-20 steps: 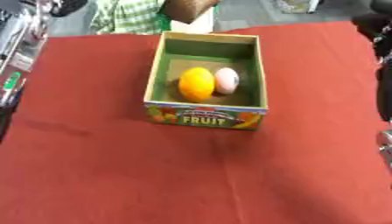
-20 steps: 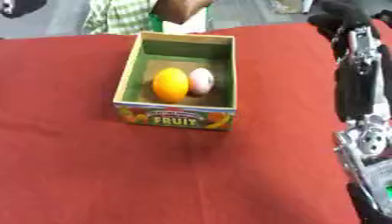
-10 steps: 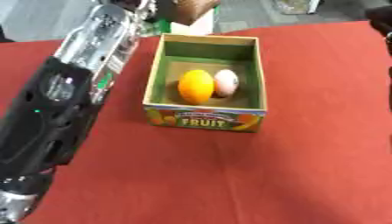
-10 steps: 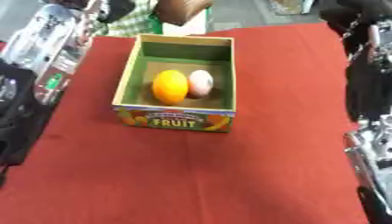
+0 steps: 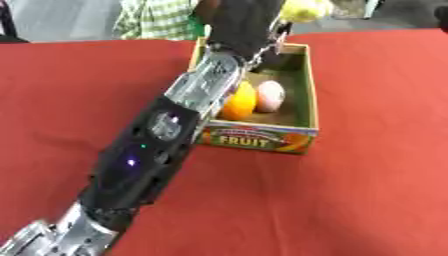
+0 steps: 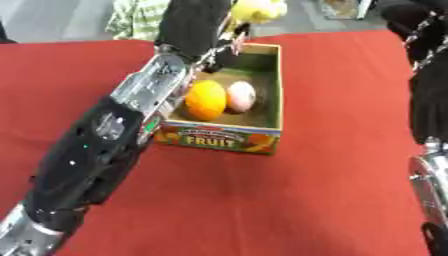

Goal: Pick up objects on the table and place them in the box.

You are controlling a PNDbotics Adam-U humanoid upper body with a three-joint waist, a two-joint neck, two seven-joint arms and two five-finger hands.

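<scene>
A yellow fruit [image 5: 302,9] sits up against the left robot hand [image 5: 241,20], above the far end of the box [image 5: 302,90]; the dark hand hides its own fingers, so I cannot tell whether they are curled round the fruit or merely beside it. The box, marked FRUIT on its near wall, stands toward the far edge of the red worktop [image 5: 350,200], roughly midway across it. Inside lie an orange fruit [image 6: 206,100] and a pale pink one [image 6: 241,96], touching side by side. The left arm [image 5: 157,150] runs from the near left corner up along the box's left wall. The right arm [image 6: 429,100] shows along the right edge, its dark hand at the upper right. The main risk, as I judge it, is the yellow fruit being let go beyond the far wall and rolling off the far edge; the forearm could also nudge the box's left wall and shift it.
</scene>
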